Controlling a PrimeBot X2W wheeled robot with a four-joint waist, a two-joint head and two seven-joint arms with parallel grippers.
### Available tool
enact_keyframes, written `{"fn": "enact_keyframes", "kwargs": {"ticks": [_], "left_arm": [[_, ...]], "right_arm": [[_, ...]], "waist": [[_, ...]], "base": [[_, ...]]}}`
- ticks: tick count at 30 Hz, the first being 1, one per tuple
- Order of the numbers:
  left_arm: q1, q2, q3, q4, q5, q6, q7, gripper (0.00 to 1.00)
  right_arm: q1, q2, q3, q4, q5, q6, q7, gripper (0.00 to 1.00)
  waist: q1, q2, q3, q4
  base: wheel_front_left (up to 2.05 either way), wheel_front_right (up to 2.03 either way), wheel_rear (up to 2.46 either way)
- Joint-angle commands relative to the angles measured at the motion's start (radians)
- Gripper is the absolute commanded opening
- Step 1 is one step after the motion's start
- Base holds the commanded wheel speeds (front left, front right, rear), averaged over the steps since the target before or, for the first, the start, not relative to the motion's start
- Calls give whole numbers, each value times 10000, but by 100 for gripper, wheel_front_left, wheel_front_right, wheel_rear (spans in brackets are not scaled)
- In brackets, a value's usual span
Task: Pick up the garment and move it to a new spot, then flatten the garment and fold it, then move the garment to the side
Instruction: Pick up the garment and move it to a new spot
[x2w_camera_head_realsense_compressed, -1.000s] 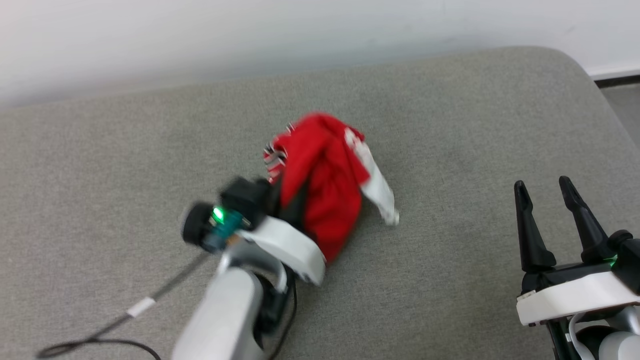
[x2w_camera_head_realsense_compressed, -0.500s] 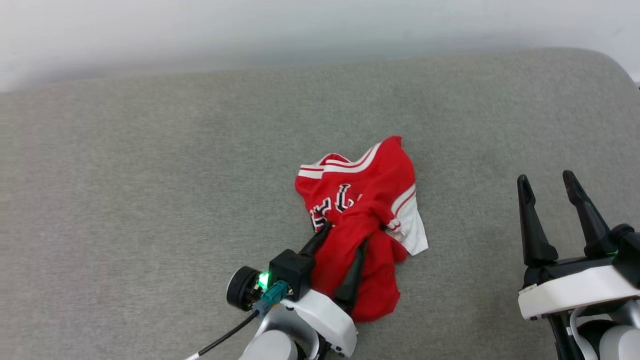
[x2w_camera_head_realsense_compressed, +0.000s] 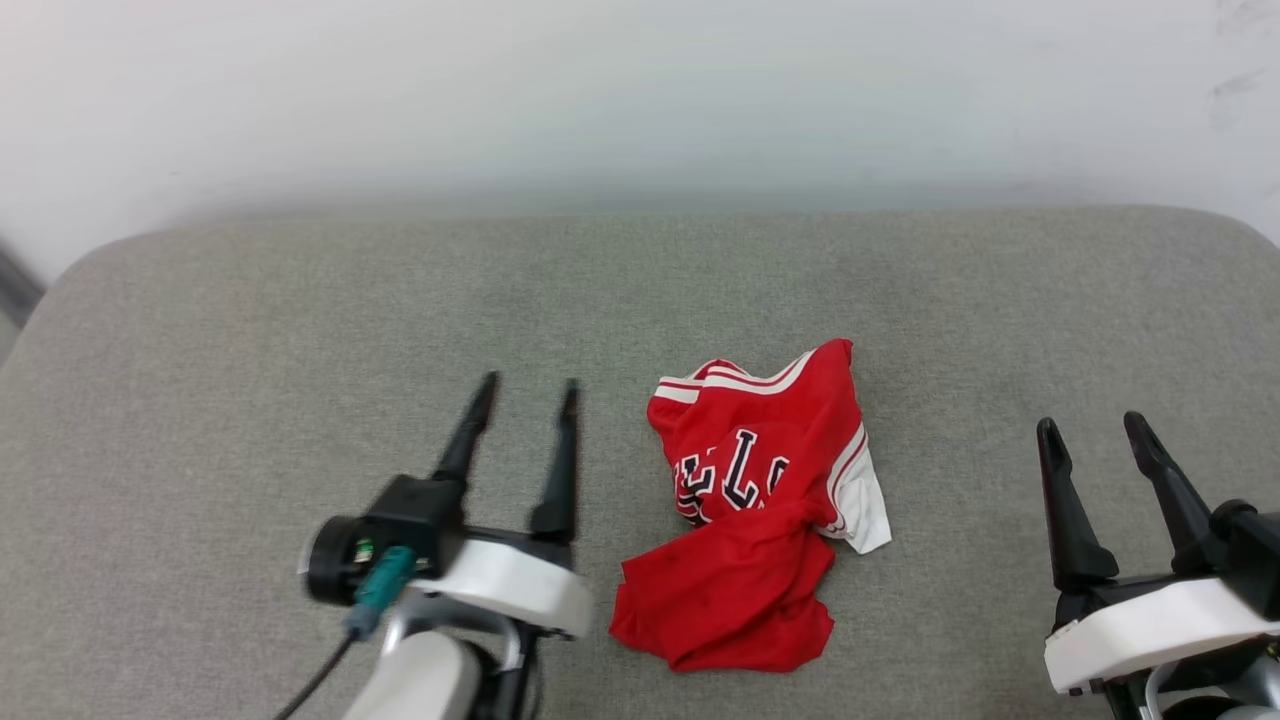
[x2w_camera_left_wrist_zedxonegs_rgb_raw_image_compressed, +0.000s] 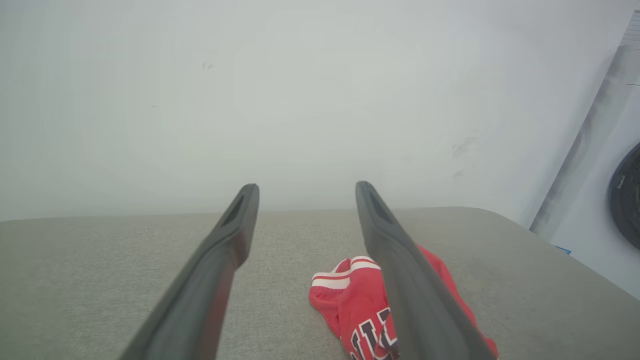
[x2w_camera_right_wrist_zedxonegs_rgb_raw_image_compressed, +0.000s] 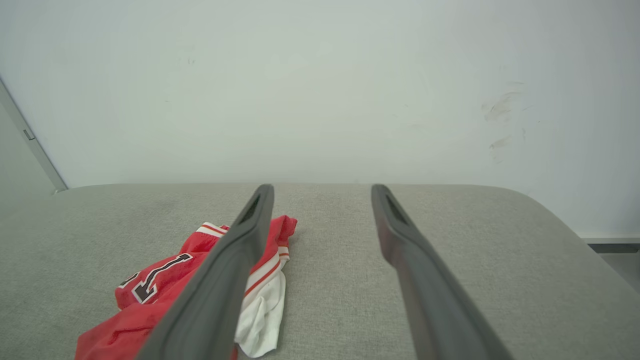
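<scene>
Your shirt (x2w_camera_head_realsense_compressed: 755, 510) lies crumpled on the grey cushion (x2w_camera_head_realsense_compressed: 300, 300), apart from the left gripper (x2w_camera_head_realsense_compressed: 530, 383) and right gripper (x2w_camera_head_realsense_compressed: 1090, 422), both with jaws spread and empty; flattening, folding and setting aside look still to do.

Bright, even light, faint shadows; near fingers (x2w_camera_left_wrist_zedxonegs_rgb_raw_image_compressed: 197, 300) blur in wrist views.

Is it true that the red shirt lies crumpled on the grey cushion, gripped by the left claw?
Not gripped. The head view shows the left claw open beside the shirt, not touching it; the shirt does lie crumpled on the grey cushion.
</scene>
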Motion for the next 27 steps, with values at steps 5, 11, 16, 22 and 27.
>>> {"fn": "enact_keyframes", "kwargs": {"ticks": [5, 11, 16, 22, 27], "left_arm": [[660, 973, 806, -153, -107, 302, 24, 100], [1359, 1811, 1293, -615, -382, 230, 415, 100], [1758, 2000, 1251, -980, -543, 198, 737, 100], [1838, 1897, 1255, -1181, -722, 269, 767, 100], [1656, 1873, 1250, -1201, -746, 225, 680, 100]], "right_arm": [[316, 7, -38, 60, 89, -7, 91, 100], [539, 7, -94, 17, 132, -5, 194, 100], [667, 7, -110, 8, 148, -7, 281, 100], [617, 7, -79, -68, 76, -7, 388, 100], [520, 7, -126, 16, -85, -7, 534, 100]], "waist": [[0, -1, -173, 75], [0, -1, -319, 112], [0, -1, -454, 91], [0, -1, -417, 67], [0, -1, -351, 63]], "base": [[0, 0, 0], [0, 0, 0], [0, 0, 0], [0, 0, 0], [0, 0, 0]]}}
